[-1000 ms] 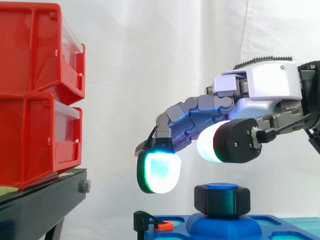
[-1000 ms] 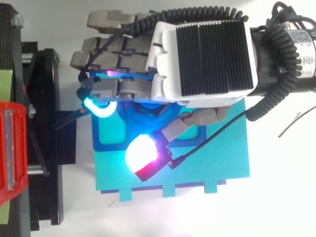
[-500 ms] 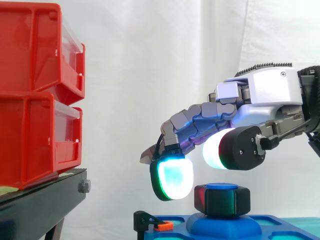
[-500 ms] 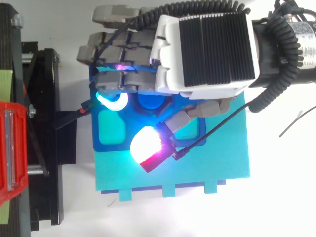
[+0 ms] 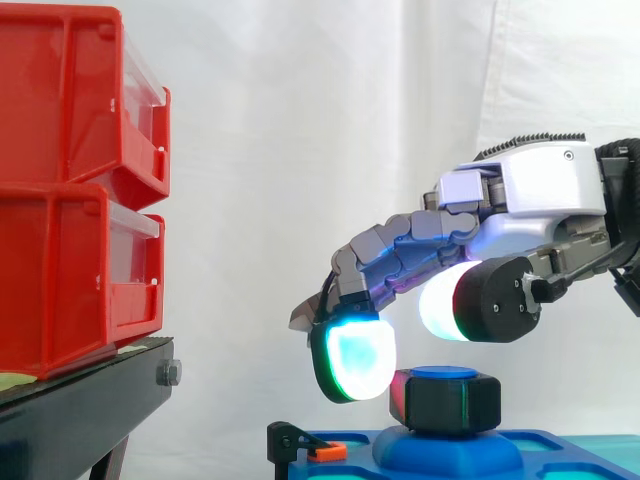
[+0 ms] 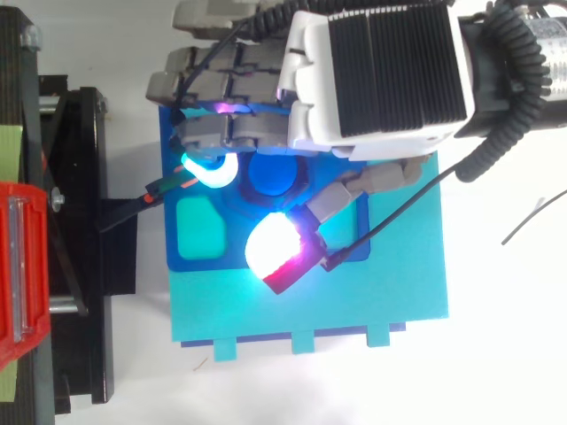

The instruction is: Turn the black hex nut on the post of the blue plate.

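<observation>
Lower and further right than a second ago for the robot hand: brings the cyan-green fingertip pad down to the upper left corner of the black hex nut, touching or just beside it, cannot tell which, and leaves the white thumb pad hanging above the nut's right half, apart from it. Half-curled and spread around the nut, pinching nothing yet. From above, now uncovers the round top of the post, with fingers on its far left side and thumb on its near side. Reads as the end of the approach, with the closing on the nut's flats next and the turn itself not yet begun. Nut seated on the post at the middle of the blue plate, over a teal base. Around, at far left, red bins on a black stand, well apart. Nearer, a small black clip with an orange tab at the plate's left edge, below the fingertip pad, worth minding on a wide sweep.
</observation>
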Available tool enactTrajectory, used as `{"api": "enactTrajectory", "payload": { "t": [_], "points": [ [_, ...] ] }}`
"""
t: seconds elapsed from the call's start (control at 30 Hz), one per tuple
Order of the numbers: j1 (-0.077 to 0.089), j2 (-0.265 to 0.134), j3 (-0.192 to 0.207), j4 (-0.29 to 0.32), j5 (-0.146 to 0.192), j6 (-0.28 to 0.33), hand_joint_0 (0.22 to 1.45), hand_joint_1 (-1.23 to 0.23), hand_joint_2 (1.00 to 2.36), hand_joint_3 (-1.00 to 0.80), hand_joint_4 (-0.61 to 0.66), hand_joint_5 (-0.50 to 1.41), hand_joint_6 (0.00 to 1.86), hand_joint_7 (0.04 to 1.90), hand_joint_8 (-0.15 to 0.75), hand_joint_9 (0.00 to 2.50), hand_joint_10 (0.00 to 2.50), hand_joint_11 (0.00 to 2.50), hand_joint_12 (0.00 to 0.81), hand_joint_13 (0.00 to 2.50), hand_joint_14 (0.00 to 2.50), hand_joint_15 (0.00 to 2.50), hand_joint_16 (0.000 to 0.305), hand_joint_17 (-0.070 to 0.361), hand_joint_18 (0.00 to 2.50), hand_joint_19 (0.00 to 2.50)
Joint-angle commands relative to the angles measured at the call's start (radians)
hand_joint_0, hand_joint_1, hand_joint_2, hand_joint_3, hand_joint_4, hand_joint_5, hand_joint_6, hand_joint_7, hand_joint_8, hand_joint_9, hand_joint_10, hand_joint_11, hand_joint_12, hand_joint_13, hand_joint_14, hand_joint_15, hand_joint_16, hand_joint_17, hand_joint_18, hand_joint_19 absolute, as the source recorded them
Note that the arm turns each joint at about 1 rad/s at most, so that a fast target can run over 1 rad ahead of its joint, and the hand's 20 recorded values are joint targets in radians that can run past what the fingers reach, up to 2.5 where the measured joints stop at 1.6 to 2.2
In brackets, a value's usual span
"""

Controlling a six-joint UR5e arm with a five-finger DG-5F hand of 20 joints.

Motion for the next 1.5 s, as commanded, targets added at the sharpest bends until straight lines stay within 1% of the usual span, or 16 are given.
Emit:
{"api": "enactTrajectory", "payload": {
  "t": [0.0,0.07,0.27,0.3,0.47,0.63,0.7,0.8,0.9,0.97,1.0,1.13,1.3,1.33,1.37,1.47],
  "points": [
    [-0.015,0.0,0.0,0.002,-0.026,0.0,0.48,-0.33,1.0,-0.5,0.2,-0.17,0.55,1.19,0.275,0.42,0.0,0.07,0.372,0.41,0.01,0.1,0.055,0.125,0.25,0.15],
    [-0.029,0.0,0.001,0.002,-0.048,-0.002,0.48,-0.33,1.0,-0.5,0.2,-0.17,0.55,1.19,0.275,0.42,0.0,0.08,0.37,0.41,0.0,0.1,0.055,0.125,0.25,0.14],
    [-0.06,0.0,0.0,0.005,-0.079,-0.018,0.48,-0.33,1.0,-0.5,0.2,-0.17,0.55,1.18,0.276,0.42,0.0,0.08,0.37,0.41,0.0,0.1,0.055,0.124,0.25,0.14],
    [-0.061,0.0,0.0,0.005,-0.091,-0.028,0.48,-0.33,1.0,-0.5,0.2,-0.17,0.55,1.18,0.275,0.42,0.0,0.07,0.37,0.41,0.0,0.1,0.055,0.124,0.25,0.14],
    [-0.08,0.0,0.0,0.005,-0.114,-0.038,0.48,-0.33,1.0,-0.5,0.2,-0.17,0.55,1.18,0.275,0.42,0.0,0.07,0.37,0.42,0.0,0.1,0.055,0.124,0.25,0.15],
    [-0.086,0.0,0.0,0.017,-0.128,-0.038,0.48,-0.33,1.0,-0.5,0.19,-0.17,0.55,1.18,0.275,0.42,0.0,0.07,0.37,0.41,0.0,0.1,0.055,0.124,0.25,0.15],
    [-0.08,0.0,0.0,0.025,-0.128,-0.037,0.48,-0.33,1.0,-0.5,0.19,-0.17,0.55,1.18,0.275,0.42,0.0,0.07,0.369,0.42,0.0,0.1,0.055,0.124,0.25,0.14],
    [-0.066,0.0,0.001,0.037,-0.112,-0.029,0.48,-0.33,1.0,-0.5,0.2,-0.17,0.53,1.21,0.274,0.42,0.0,0.08,0.369,0.41,0.0,0.1,0.055,0.124,0.25,0.15],
    [-0.043,0.0,0.001,0.049,-0.056,-0.029,0.48,-0.32,1.0,-0.5,0.21,-0.17,0.5,1.21,0.275,0.42,0.0,0.08,0.37,0.41,0.0,0.1,0.055,0.124,0.25,0.14],
    [-0.034,0.0,0.001,0.053,-0.043,-0.029,0.48,-0.32,1.0,-0.5,0.21,-0.17,0.5,1.16,0.278,0.42,0.0,0.07,0.372,0.41,0.0,0.1,0.056,0.125,0.25,0.14],
    [-0.023,0.0,0.0,0.054,-0.031,-0.029,0.48,-0.31,1.0,-0.5,0.21,-0.18,0.5,1.14,0.277,0.42,0.0,0.07,0.371,0.41,0.0,0.1,0.056,0.126,0.24,0.14],
    [0.002,0.0,0.0,0.054,0.009,-0.029,0.46,-0.29,1.0,-0.5,0.22,-0.19,0.5,1.04,0.277,0.4,0.0,0.04,0.38,0.4,0.0,0.1,0.058,0.131,0.23,0.15],
    [0.02,0.0,0.0,0.046,0.036,-0.032,0.43,-0.21,1.0,-0.5,0.24,-0.19,0.5,1.0,0.288,0.4,0.0,0.04,0.395,0.39,0.0,0.09,0.061,0.137,0.23,0.16],
    [0.02,0.0,0.0,0.046,0.036,-0.032,0.43,-0.2,1.0,-0.5,0.24,-0.18,0.5,1.0,0.288,0.41,0.0,0.04,0.396,0.39,0.0,0.1,0.061,0.137,0.22,0.15],
    [0.026,0.0,0.0,0.039,0.046,-0.032,0.43,-0.18,1.0,-0.5,0.24,-0.18,0.5,1.02,0.289,0.4,0.0,0.04,0.398,0.38,0.0,0.1,0.061,0.137,0.22,0.16],
    [0.029,0.0,0.0,0.028,0.052,-0.032,0.44,-0.16,1.0,-0.5,0.24,-0.17,0.5,1.08,0.288,0.4,0.0,0.05,0.396,0.38,0.0,0.1,0.06,0.136,0.21,0.16]
  ]
}}
